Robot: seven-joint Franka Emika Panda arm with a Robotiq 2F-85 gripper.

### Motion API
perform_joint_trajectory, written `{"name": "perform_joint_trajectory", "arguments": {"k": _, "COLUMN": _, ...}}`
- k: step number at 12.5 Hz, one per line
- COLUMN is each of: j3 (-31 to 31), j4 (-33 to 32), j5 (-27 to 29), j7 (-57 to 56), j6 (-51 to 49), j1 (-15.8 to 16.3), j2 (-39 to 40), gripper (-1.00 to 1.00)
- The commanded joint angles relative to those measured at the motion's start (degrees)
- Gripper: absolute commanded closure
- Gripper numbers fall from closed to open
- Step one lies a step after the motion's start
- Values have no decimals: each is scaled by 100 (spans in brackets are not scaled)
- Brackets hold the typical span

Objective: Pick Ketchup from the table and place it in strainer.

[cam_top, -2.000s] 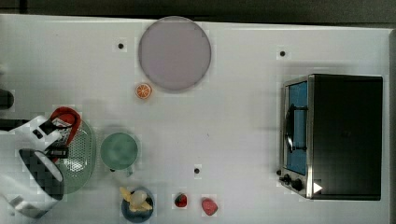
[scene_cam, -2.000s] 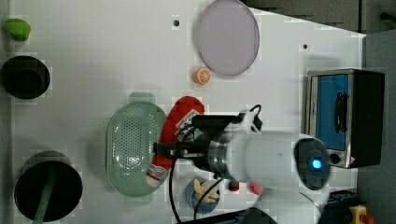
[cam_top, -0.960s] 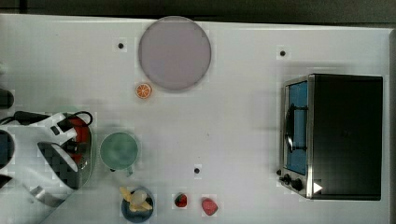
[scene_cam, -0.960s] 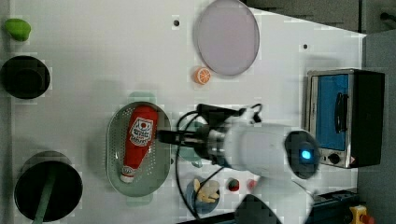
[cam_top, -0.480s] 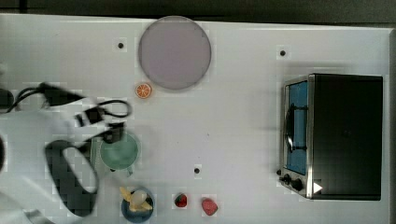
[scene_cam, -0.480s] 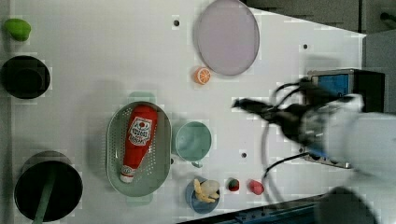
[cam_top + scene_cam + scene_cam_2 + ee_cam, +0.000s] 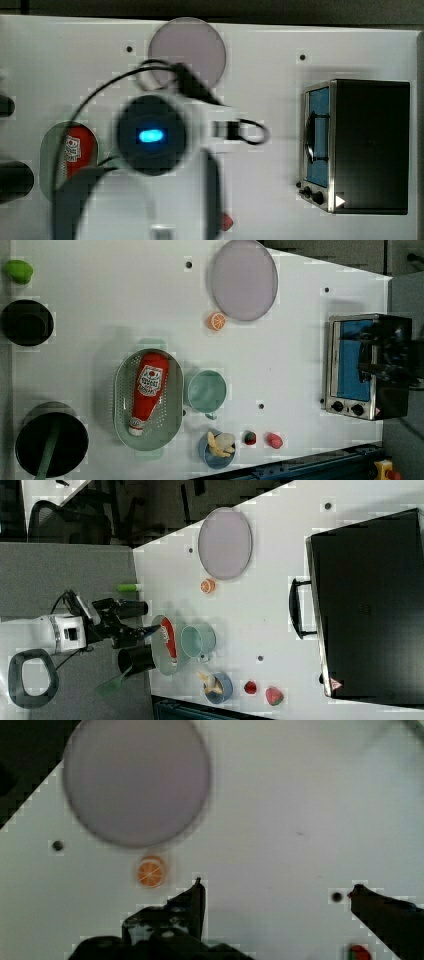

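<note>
The Ketchup (image 7: 148, 390) now lies released in the strainer (image 7: 172, 405), and the gripper (image 7: 275, 890), fully spread and empty, has apparently lifted away, so placement looks complete.

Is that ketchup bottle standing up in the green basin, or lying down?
Lying down. In the left view the Ketchup rests on its side along the strainer, label facing up, white cap toward one end.
</note>
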Motion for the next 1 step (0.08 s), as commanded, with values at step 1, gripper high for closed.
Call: {"name": "perform_joint_trajectory", "arguments": {"k": 1, "j3": -396, "j4": 501, "j5": 141, "j7": -791, "j6": -498, "j1": -33, "j2": -38, "gripper": -100}}
